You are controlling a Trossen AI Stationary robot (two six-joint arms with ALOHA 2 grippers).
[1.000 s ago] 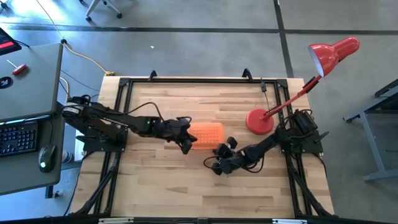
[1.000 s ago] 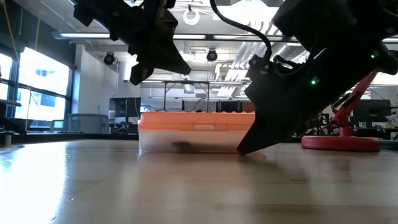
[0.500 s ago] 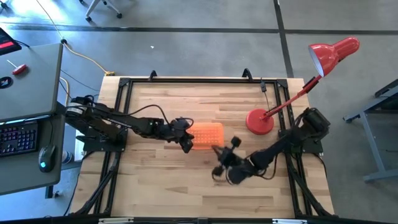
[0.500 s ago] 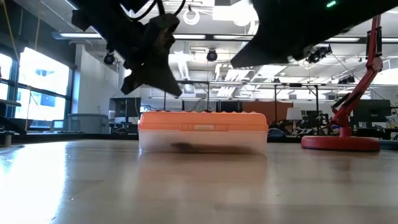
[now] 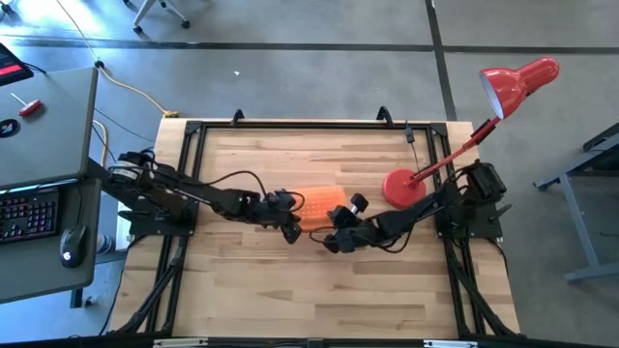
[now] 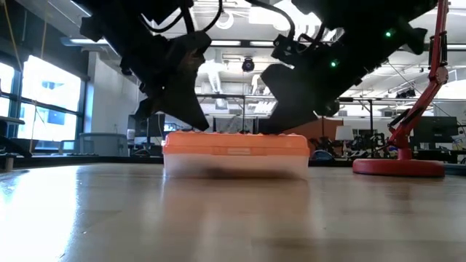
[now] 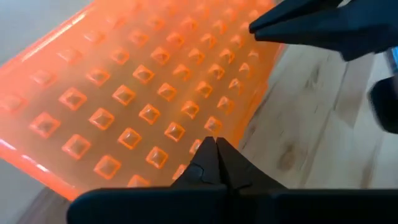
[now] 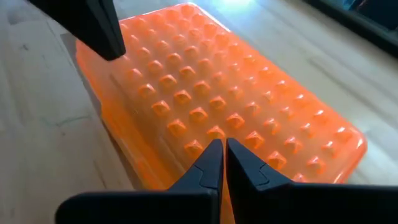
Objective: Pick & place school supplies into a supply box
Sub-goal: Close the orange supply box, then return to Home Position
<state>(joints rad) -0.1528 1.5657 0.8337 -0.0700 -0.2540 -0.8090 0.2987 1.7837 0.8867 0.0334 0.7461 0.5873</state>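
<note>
1. Supply box (image 5: 322, 206): mid-table (image 5: 290, 290), orange lid down, between both arms.
2. Left pincer (image 7: 214, 149): fingers pressed together, empty, poised at the lid's near edge. Risk: a downward press could skid the box sideways.
3. Right pincer (image 8: 222, 152): likewise pinched tight, empty, over the opposite side. Risk: both tips may collide above the lid.
4. Red lamp (image 5: 404, 188): base near the right arm; elbow could nudge it.
</note>
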